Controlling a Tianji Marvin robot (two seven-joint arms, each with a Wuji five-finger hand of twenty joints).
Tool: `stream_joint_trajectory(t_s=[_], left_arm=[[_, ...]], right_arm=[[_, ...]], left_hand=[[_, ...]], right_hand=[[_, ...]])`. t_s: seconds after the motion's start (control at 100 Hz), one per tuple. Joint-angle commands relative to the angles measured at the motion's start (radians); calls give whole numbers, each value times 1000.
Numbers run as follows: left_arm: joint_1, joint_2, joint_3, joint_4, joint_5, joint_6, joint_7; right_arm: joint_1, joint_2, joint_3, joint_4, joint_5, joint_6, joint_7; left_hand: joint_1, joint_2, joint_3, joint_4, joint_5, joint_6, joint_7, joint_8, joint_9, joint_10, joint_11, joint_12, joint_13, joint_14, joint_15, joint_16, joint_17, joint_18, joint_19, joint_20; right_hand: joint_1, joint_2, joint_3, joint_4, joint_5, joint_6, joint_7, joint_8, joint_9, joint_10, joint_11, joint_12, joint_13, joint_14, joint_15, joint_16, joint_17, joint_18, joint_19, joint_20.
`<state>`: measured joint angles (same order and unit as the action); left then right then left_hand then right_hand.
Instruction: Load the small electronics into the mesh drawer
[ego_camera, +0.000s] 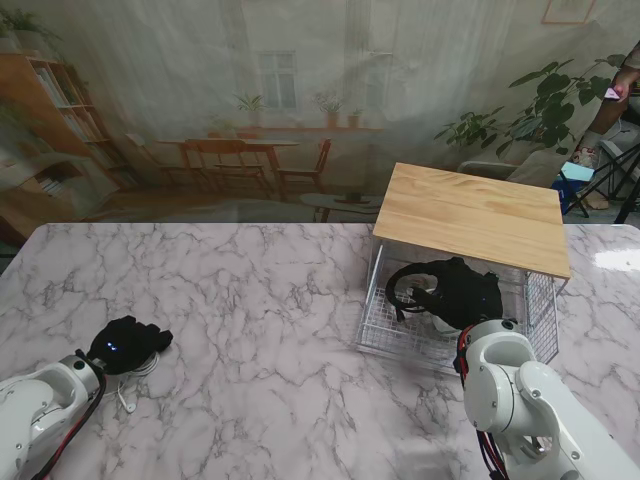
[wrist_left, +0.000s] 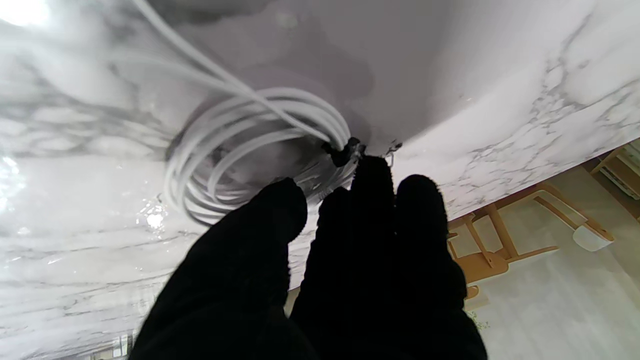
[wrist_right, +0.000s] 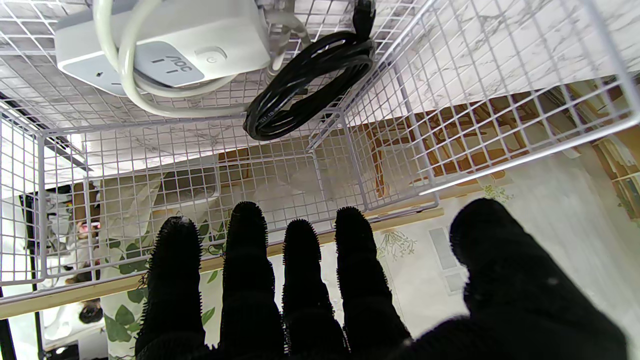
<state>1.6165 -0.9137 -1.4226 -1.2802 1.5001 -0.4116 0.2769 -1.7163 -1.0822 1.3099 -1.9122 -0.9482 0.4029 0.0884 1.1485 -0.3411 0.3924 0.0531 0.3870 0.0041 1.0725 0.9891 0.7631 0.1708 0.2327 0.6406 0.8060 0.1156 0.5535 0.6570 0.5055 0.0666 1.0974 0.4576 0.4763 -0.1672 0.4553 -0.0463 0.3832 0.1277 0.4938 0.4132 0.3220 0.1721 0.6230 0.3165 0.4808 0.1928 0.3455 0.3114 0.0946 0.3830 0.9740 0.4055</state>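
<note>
Nearest, at 7 o'clock on the table (ego_camera: 260, 300): left hand (ego_camera: 128, 344), palm down over a white cable coil (wrist_left: 260, 150), fingertips (wrist_left: 372, 172) at the coil's edge by its dark tie. Fingers extended and close together; whether anything is pinched, cannot tell. Coil flat on the marble, one loose tail running off, only partly visible from the stand since the hand covers it.

Likely handling: light, limp, slick on the marble; loops apt to spring apart or slide if scooped from one side. Best hold probably at the tie, where the strands are bundled, thumb under and fingers over, so the whole coil lifts as one and the tail merely trails.

Farther, at 4 o'clock: right arm, its hand (ego_camera: 455, 292) inside the mesh drawer (ego_camera: 541, 312), fingers spread and holding nothing. Already loaded there: a white power strip (wrist_right: 165, 42) with its cord, and a black cable bundle (wrist_right: 310, 85) just beside it, touching the mesh floor.

Farthest, at 2 o'clock: wooden top (ego_camera: 470, 215) over the drawer frame. Room left in the drawer for the coil, by the look of it.
</note>
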Motion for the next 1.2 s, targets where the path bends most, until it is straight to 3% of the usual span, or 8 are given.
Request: stream_joint_trajectory(t_s=[0.0, 0.13, 0.17, 0.35, 0.91, 1.19], left_arm=[[12, -6, 23, 45, -1, 0, -10], [-3, -7, 46, 70, -17, 7, 49], [-5, -7, 50, 75, -21, 9, 67], [-3, -17, 48, 82, -50, 15, 124], [38, -41, -41, 18, -94, -15, 132], [31, -45, -36, 20, -106, -10, 129]], right_arm=[[-5, -3, -1, -2, 2, 8, -3], [-6, -3, -2, -2, 6, 11, -6], [-6, -4, -2, -2, 8, 12, -7], [-8, -4, -1, -3, 12, 14, -9], [-11, -6, 5, -4, 27, 7, -15], [-13, -6, 7, -4, 32, 4, -17]], left_hand=[[11, -74, -21, -58, 60, -10, 143, 89, 195, -95, 25, 115, 66, 23, 33, 62, 39, -27, 49, -10], [17, -90, 2, -50, 92, -20, 170, 121, 245, -93, 54, 144, 121, 41, 82, 76, 96, -29, 95, 3], [14, -93, 6, -50, 96, -22, 172, 124, 250, -90, 60, 148, 142, 15, 96, 79, 106, -31, 104, 7], [3, -106, 50, -47, 106, -28, 175, 141, 251, -85, 93, 176, 182, 13, 156, 80, 147, -58, 150, 34], [-9, -120, 100, -44, 120, -29, 183, 155, 258, -79, 109, 197, 204, 14, 184, 94, 163, -54, 170, 59], [-13, -123, 109, -42, 120, -29, 183, 154, 257, -79, 113, 208, 210, 11, 194, 104, 169, -59, 177, 66]], right_hand=[[-2, 19, 16, 18, -9, -33, 9, 9, 1, -1, 1, 2, -4, 5, -49, -1, -15, 13, -16, -1], [-2, 19, 20, 17, -11, -32, 10, 9, 1, 1, 3, 2, -4, 4, -47, 0, -14, 13, -15, 0], [-3, 18, 20, 17, -10, -32, 11, 9, 1, 2, 3, 3, -3, 6, -46, 0, -14, 13, -15, 0], [-5, 17, 24, 16, -12, -33, 12, 8, 1, 2, 4, 3, -3, 6, -44, 0, -13, 12, -15, 0], [-11, 14, 28, 15, -12, -30, 15, 5, 3, 2, 6, 3, -1, 8, -42, 0, -11, 11, -13, 1], [-12, 13, 26, 15, -12, -32, 16, 4, 3, 2, 6, 3, -2, 8, -42, 0, -11, 11, -13, 1]])
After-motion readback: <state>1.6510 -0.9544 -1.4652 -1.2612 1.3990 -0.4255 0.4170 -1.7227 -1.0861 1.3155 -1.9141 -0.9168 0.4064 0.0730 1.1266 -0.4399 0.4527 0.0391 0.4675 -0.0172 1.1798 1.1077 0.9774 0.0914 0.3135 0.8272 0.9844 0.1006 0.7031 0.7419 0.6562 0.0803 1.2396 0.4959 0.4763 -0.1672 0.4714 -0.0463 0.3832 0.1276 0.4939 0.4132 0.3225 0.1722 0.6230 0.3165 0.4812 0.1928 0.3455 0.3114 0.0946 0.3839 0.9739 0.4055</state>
